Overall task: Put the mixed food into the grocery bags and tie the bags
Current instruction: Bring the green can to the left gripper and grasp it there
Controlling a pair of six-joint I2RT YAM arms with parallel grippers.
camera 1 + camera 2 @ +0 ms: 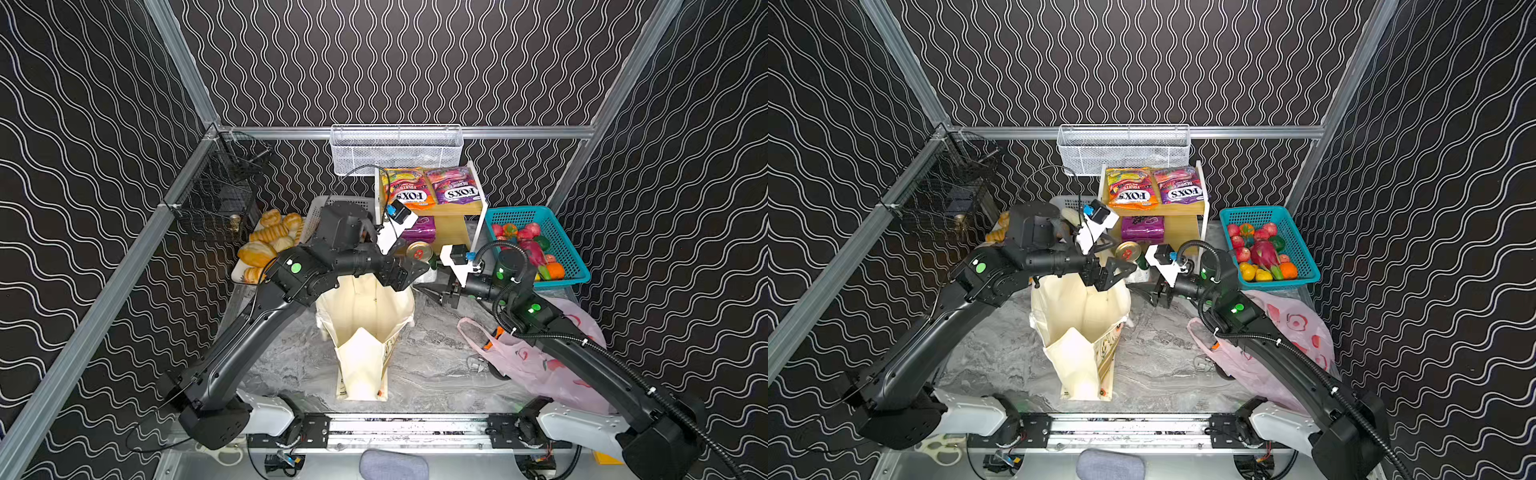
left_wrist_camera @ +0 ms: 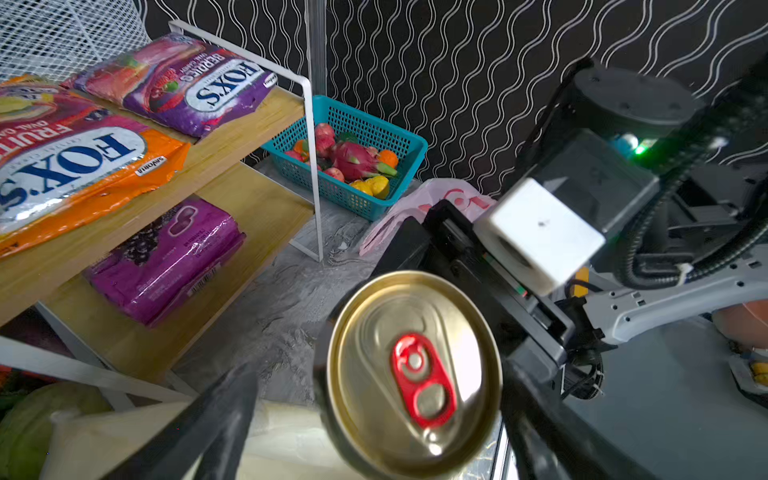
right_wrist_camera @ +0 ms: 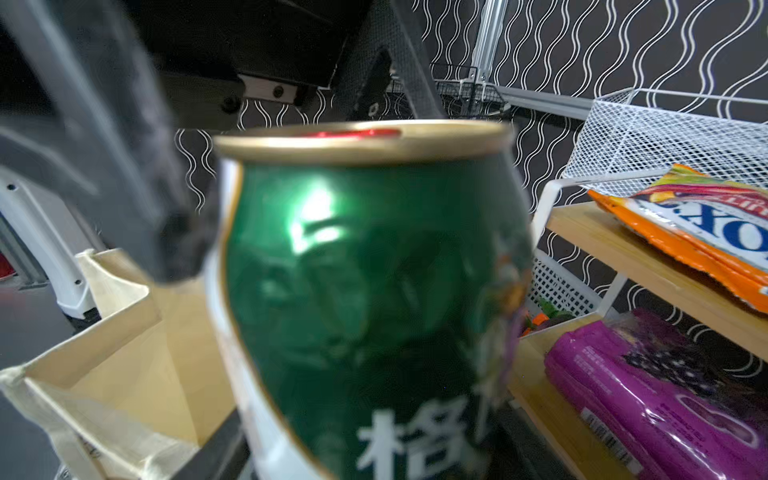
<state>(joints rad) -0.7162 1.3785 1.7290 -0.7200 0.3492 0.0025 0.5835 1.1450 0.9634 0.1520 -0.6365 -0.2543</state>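
The left arm (image 1: 249, 332) is stretching across above the cream tote (image 1: 361, 361), its left gripper (image 2: 380, 372) spread wide around the green can (image 1: 419, 250), with a gap showing beside one finger. The right gripper (image 1: 432, 291) is pointing in low and appears to be clamping the can's lower body, holding it above the tote's far rim, before the shelf (image 1: 451, 232). In the right wrist view the blurred can is filling the frame, its base cut off and the fingers mostly hidden.
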